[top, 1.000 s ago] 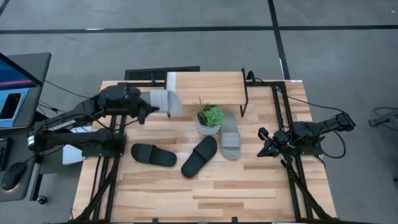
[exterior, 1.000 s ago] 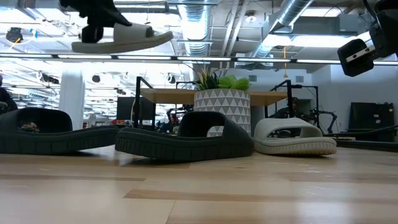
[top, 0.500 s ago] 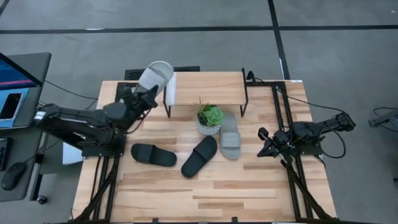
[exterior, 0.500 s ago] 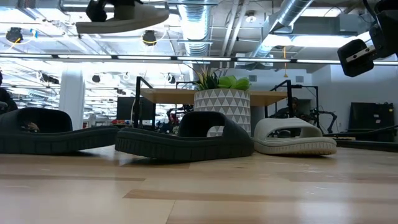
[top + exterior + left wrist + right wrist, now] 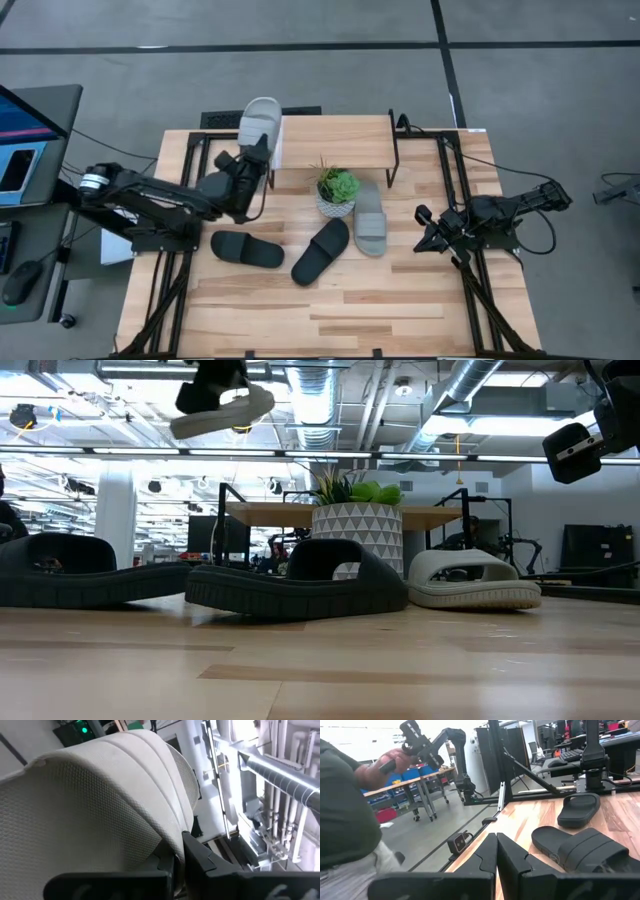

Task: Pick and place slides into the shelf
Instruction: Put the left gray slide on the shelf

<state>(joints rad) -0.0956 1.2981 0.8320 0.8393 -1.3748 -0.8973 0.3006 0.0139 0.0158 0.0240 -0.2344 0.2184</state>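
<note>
My left gripper [image 5: 254, 160] is shut on a light grey slide [image 5: 260, 122], which it holds in the air over the left end of the shelf [image 5: 335, 142]. In the low view this slide [image 5: 222, 410] hangs high and tilted. The second grey slide [image 5: 370, 218] lies on its sole on the table beside a potted plant [image 5: 338, 190]. Two black slides [image 5: 247, 249] [image 5: 321, 251] also lie on their soles on the table. My right gripper [image 5: 422, 238] waits shut at the table's right side, touching nothing. My left gripper pinches an edge of the grey slide [image 5: 167, 840] between its two fingers, at the slide's near end. The fingers [image 5: 197, 855] point about level toward the table's far edge. The slide is lifted clear and tilted, stretching away from the fingers over the shelf's left end.
The shelf's black legs [image 5: 394, 150] stand close to the plant in its patterned pot [image 5: 357, 540]. A monitor and desk [image 5: 25, 140] stand left of the table. In the right wrist view a person [image 5: 345, 805] stands beyond the table's edge.
My left gripper has swung with the grey slide and its wrist has turned. The slide hung crosswise by the shelf's left leg; it now points toward the far edge over the shelf's left end. It has also shifted slightly toward the table's right.
</note>
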